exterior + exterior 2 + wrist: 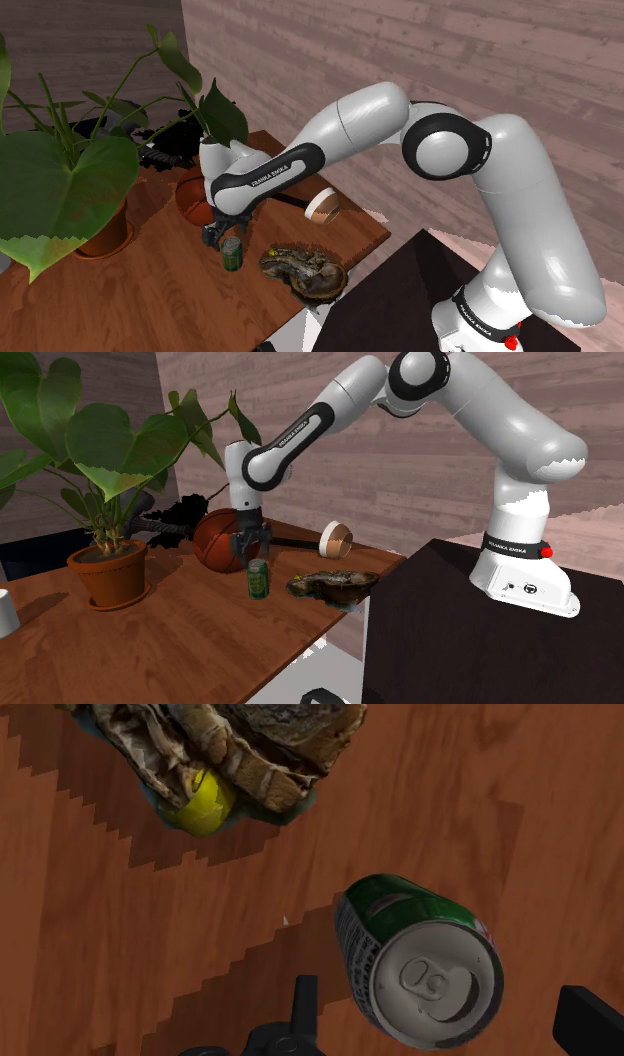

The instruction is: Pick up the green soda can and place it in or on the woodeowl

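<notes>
A green soda can (232, 253) (257, 579) stands upright on the wooden table (150, 290), its silver lid (435, 984) facing the hand. My black gripper (226, 233) (251, 548) (443, 996) hangs just above it, open, with one finger (304, 1002) on each side of the can and neither touching it. A mottled brown, bark-like bowl (304, 270) (330, 585) (230, 744) with a yellow lump (205, 802) at its rim lies close beside the can, toward the table's edge. A tan bowl with a pale rim (322, 207) (336, 539) lies tipped on its side farther back.
Large potted plants (95, 190) (108, 567) crowd the shoulder view's left. An orange-brown ball (215, 542) sits right behind the gripper, with a black object (175, 517) beyond it. A white cup (5, 614) stands at the far left. The dark stand (470, 642) borders the table edge.
</notes>
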`<act>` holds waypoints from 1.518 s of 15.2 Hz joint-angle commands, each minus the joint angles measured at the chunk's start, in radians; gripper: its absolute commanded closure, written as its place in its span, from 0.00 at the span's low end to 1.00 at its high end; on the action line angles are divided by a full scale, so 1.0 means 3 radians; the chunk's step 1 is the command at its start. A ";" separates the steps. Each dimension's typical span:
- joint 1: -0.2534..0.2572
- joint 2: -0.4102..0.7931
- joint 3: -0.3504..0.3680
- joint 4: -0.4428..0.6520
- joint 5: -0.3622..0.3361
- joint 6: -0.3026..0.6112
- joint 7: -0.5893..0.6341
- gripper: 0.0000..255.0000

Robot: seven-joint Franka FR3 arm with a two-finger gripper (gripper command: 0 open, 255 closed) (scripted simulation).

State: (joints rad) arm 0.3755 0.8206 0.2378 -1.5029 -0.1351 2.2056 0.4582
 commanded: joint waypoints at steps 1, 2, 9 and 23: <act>0.0011 0.0060 -0.0010 0.0006 -0.0011 0.0057 0.0008 0.00; 0.0015 0.0087 -0.0014 0.0003 -0.0016 0.0086 0.0010 0.00; 0.0027 0.0159 -0.0026 0.0005 -0.0028 0.0157 0.0017 0.00; 0.0022 0.0126 -0.0021 -0.0006 -0.0023 0.0134 0.0016 1.00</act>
State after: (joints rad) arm 0.3830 0.8641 0.2307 -1.5031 -0.1428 2.2495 0.4634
